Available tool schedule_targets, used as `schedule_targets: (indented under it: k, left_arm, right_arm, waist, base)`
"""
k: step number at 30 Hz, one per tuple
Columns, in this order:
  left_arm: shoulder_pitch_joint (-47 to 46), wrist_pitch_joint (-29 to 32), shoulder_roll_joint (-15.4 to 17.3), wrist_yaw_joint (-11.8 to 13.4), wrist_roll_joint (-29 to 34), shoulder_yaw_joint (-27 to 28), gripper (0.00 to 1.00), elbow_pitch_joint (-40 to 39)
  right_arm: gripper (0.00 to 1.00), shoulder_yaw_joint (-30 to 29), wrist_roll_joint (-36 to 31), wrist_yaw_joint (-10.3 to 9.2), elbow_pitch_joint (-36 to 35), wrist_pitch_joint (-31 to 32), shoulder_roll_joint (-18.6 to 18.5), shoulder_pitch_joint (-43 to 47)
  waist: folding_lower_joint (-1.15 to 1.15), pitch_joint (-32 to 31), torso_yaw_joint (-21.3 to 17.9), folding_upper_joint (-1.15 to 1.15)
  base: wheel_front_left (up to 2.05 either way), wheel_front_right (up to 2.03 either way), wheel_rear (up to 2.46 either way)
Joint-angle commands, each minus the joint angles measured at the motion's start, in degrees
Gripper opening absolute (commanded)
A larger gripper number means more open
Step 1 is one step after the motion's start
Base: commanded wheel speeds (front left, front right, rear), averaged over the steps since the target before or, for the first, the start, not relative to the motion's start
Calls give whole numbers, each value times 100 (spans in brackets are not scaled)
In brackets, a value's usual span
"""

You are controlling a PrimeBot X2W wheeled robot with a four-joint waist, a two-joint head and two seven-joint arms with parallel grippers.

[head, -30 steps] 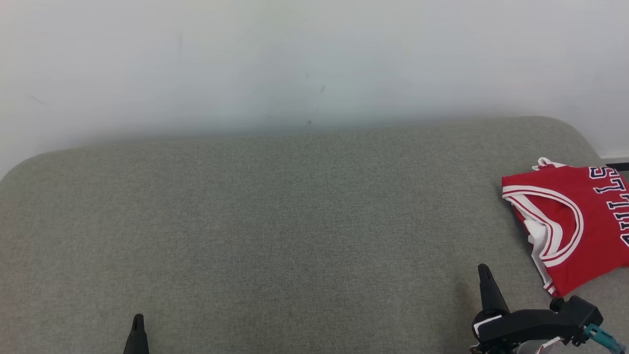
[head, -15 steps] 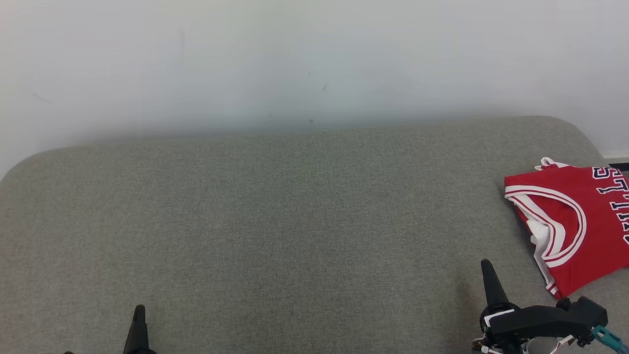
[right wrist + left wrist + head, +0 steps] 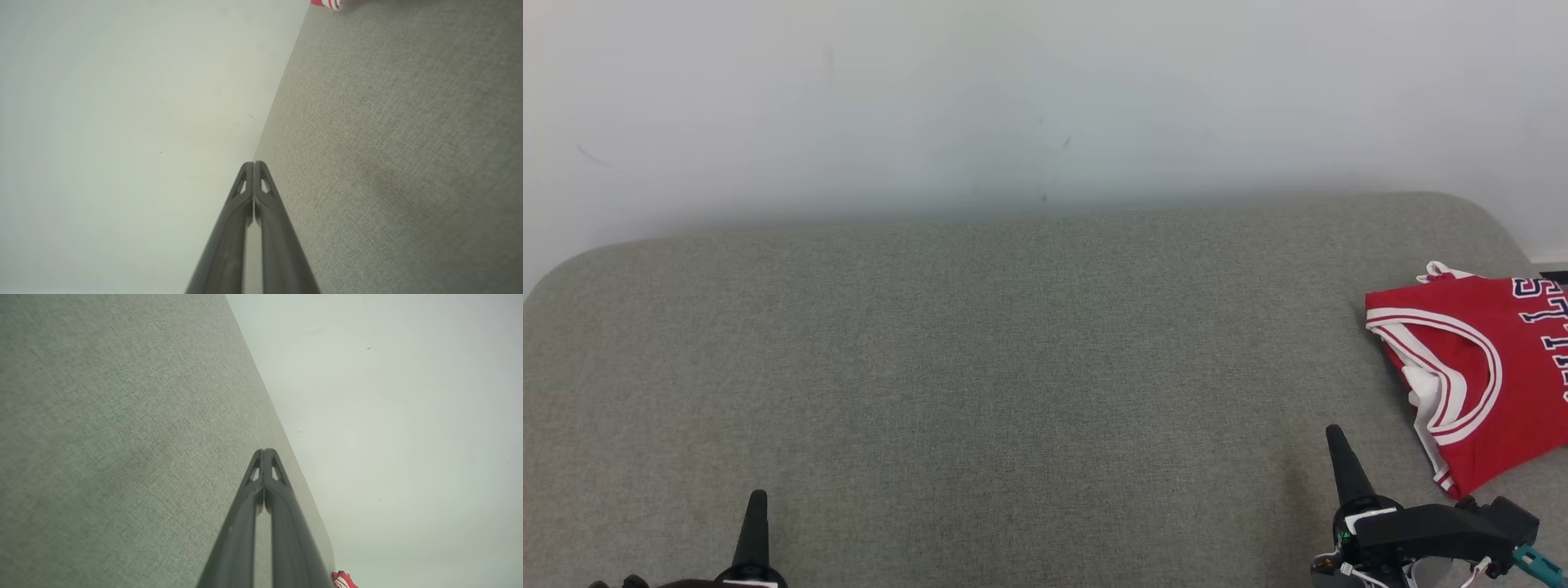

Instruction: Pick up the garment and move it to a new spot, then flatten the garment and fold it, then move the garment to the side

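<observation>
A: Garment (image 3: 1482, 384) position?
B: Folded on table (image 3: 1013, 367), just right of and beyond the right pincer (image 3: 1335, 437); left pincer (image 3: 758, 502) well apart. Both pincers pressed together, empty. Right arm nearer.

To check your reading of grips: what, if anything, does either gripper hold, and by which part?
Nothing. Left gripper and right gripper are shut empty; the jersey lies apart.

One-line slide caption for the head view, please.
Folded red jersey lies at the grey cushion's right edge; left hand and right hand sit shut and empty in the foreground.
</observation>
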Motion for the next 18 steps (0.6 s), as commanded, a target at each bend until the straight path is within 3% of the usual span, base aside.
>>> schedule_targets:
  k: [1,18]
  left_arm:
    - [-96,45,30,-47,-173,23,0,-64]
    - [-174,252,33,-89,-982,37,0,-142]
  right_arm:
    - [0,-16,156,-9,-86,48,8,3]
    - [0,-82,946,-10,-240,253,10,37]
  waist:
    - [0,3,4,0]
    - [0,28,39,0]
  base:
    - [0,0,0]
    - [0,0,0]
